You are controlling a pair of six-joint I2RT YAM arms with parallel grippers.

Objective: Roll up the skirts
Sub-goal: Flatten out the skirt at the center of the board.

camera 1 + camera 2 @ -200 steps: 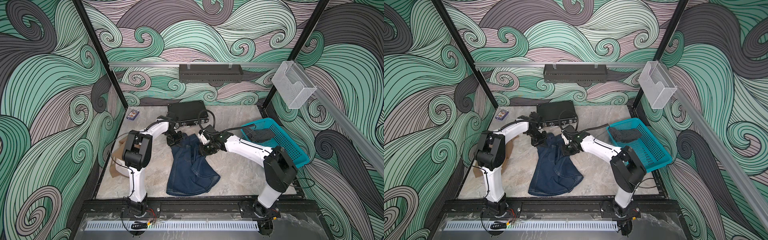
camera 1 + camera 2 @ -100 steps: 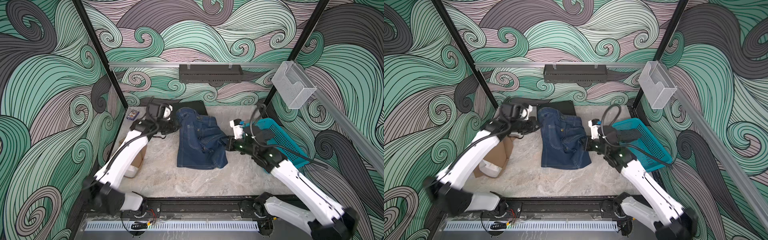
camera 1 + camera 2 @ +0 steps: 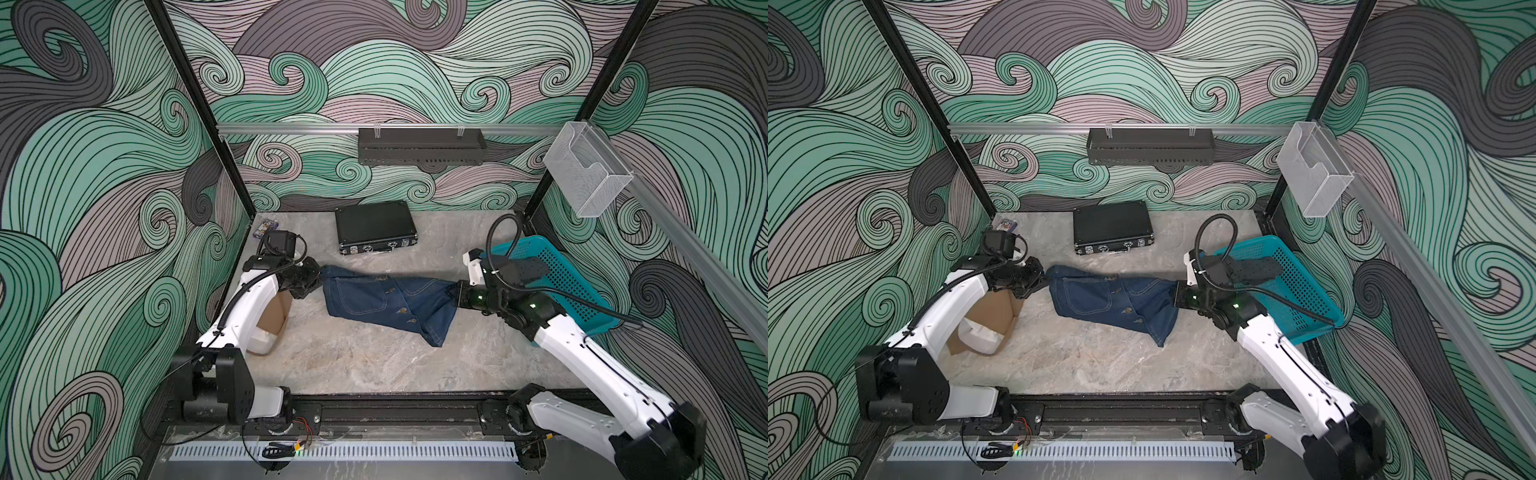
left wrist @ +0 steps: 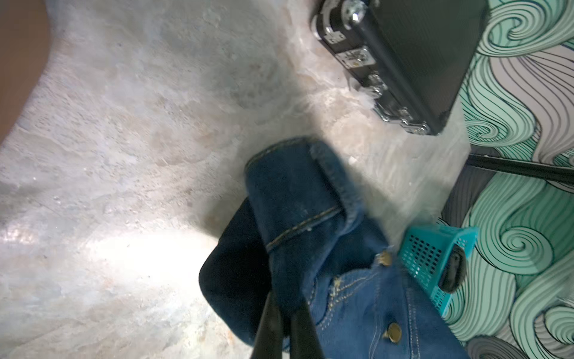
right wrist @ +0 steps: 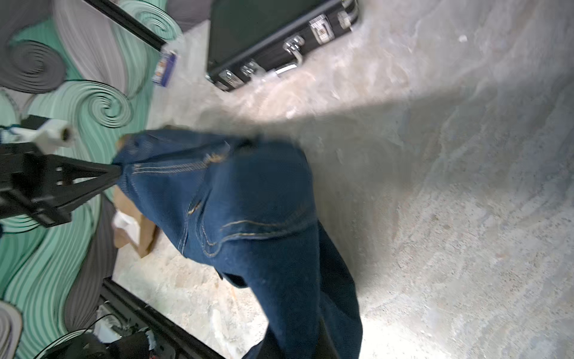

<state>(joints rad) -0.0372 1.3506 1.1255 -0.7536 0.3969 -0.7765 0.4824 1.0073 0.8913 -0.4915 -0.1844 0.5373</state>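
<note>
Brown cardboard box: stood open at lower left in both top views, partly under my left arm.
Denim skirt (image 3: 386, 297): sat mid-frame, stretched sideways between my two pincers. One corner drooped toward the table (image 3: 374, 365); couldn't tell if it touched.
Left pincer (image 3: 319, 276): was clamped on the denim skirt's left end, and the fingers (image 4: 270, 329) pinched cloth in the wrist view.
Right pincer (image 3: 456, 293): was clamped on the skirt's right end.
Grey dotted skirt (image 3: 524, 267): lay right of centre, in the teal basket (image 3: 575, 291).
Black case (image 3: 376, 226): lay closed and flat above centre, apart from the denim.
</note>
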